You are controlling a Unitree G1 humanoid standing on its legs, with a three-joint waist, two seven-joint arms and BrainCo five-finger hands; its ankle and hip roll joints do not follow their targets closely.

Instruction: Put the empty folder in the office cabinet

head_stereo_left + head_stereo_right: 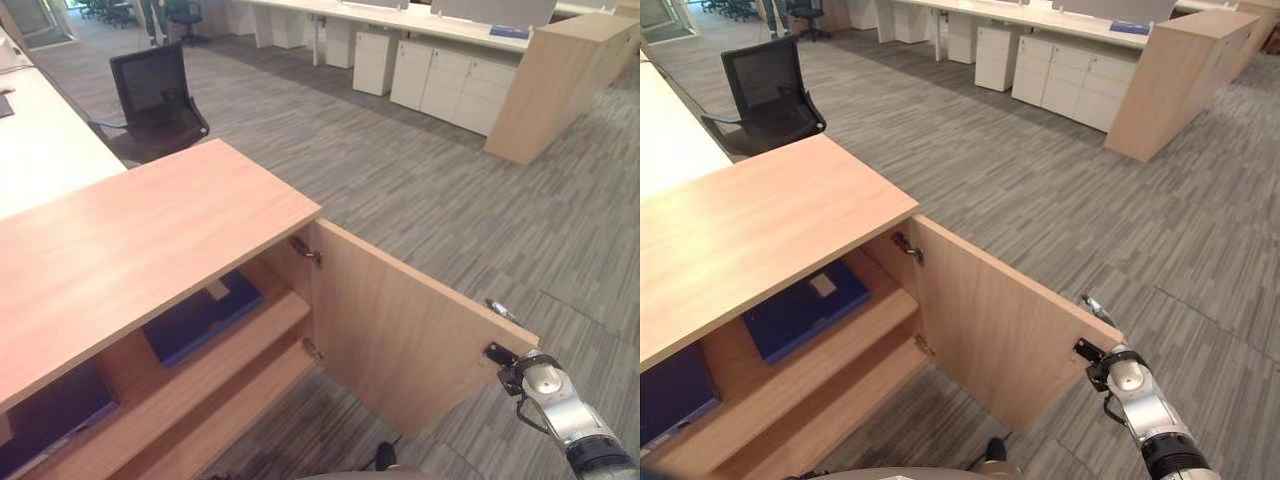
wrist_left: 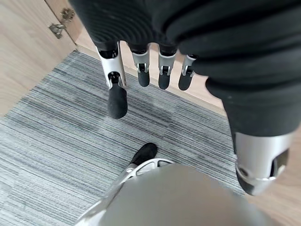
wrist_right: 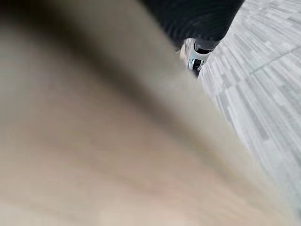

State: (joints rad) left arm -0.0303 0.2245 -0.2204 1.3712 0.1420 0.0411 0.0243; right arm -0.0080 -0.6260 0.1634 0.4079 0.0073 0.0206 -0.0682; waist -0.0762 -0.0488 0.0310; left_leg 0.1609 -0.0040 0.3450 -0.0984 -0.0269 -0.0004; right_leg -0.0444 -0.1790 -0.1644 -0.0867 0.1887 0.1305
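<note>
While the cabinet (image 1: 770, 250) stands with its door (image 1: 1000, 330) swung wide, a blue folder (image 1: 800, 308) lies flat on the upper shelf (image 1: 855, 340) inside, a small pale label on its cover. A second dark blue item (image 1: 670, 392) lies further along the same shelf, at the robot's left, partly cut off; whether it is another folder cannot be told.

The right robot hand (image 1: 1118, 378) is at the outer edge of the open door, touching or very near its top corner. Its fingers are mostly hidden behind the door edge, so it cannot be told whether they grip the door or merely rest against it. The right wrist view shows mostly the blurred wood of the door close up.

The left robot hand (image 2: 141, 66) hangs over the grey carpet (image 2: 56, 141) beside the cabinet's base, fingers straight and relaxed, holding nothing.

Progress, as judged: the folder appears to be placed already, since it lies inside and neither hand carries anything that can be seen. What probably remains is closing the door, for which the right robot hand seems positioned.

Labels and writing: the pale label on the folder is too small to read. No other legible print is found on the cabinet or door.

Beyond, an office chair (image 1: 765, 90) stands beside a white surface (image 1: 40, 140).
</note>
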